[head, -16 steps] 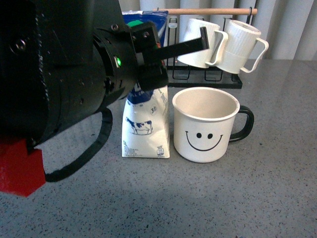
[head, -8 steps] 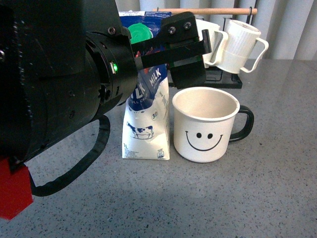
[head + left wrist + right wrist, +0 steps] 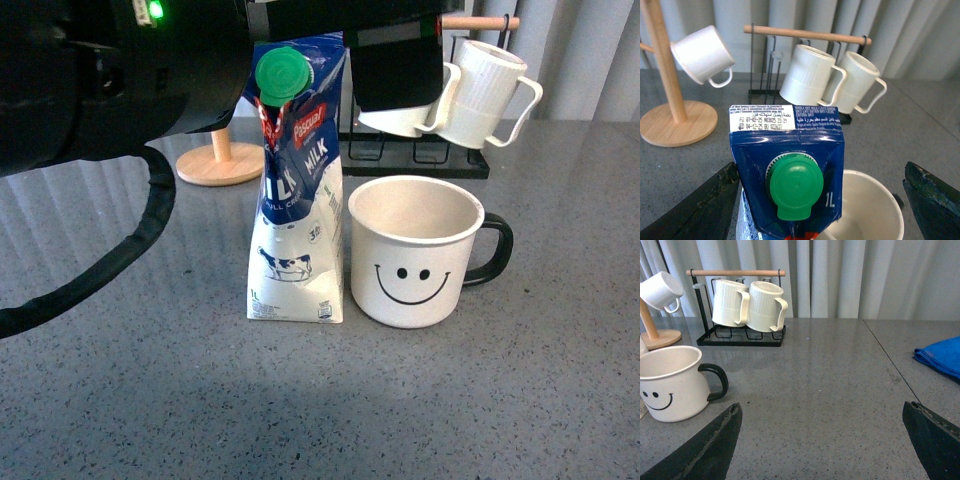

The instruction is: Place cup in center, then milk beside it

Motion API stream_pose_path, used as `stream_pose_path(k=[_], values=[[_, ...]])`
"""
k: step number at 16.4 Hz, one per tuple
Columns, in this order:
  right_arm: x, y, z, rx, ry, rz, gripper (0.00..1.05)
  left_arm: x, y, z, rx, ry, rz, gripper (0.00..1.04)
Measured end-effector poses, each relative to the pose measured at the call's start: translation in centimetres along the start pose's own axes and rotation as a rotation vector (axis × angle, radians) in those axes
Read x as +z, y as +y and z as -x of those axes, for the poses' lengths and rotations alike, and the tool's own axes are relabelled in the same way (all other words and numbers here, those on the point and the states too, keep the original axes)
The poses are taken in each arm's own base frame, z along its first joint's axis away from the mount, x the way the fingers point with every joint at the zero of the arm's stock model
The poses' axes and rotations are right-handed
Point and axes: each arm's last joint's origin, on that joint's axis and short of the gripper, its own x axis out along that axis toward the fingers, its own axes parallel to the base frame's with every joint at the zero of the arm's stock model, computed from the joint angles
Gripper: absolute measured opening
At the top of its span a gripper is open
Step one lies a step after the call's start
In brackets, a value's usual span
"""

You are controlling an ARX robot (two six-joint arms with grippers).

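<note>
— Status of the milk (image 3: pixel 296 190)?
— We find it upright on the table (image 3: pixel 520 400), just left of the cup (image 3: pixel 417 251), near touching. Half a second ago the left gripper (image 3: pixel 820 200) hung at cap height; it has since risen, jaws spread wide with the carton's top still between them — released.
— And the right gripper (image 3: pixel 822 440)?
— Also spread, empty, well off to the side.
— Verdict?
— We judge both placements done; the left arm need only retreat without clipping the carton.
</note>
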Motion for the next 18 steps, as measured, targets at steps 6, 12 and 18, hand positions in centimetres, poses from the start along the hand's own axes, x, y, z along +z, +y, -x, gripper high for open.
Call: stream_pose_path(k=[6, 12, 18], values=[[0.0, 0.0, 0.0, 0.000, 0.000, 0.000, 0.98, 3.5, 5.2, 2.5, 0.039, -0.084, -0.147, 0.98], [0.0, 0.0, 0.0, 0.000, 0.000, 0.000, 0.98, 3.5, 9.5, 7.8, 0.314, -0.128, -0.144, 0.72], [0.0, 0.0, 0.0, 0.000, 0.000, 0.000, 0.98, 1.0, 11.5, 11.3, 0.338, -0.163, -0.137, 0.37]])
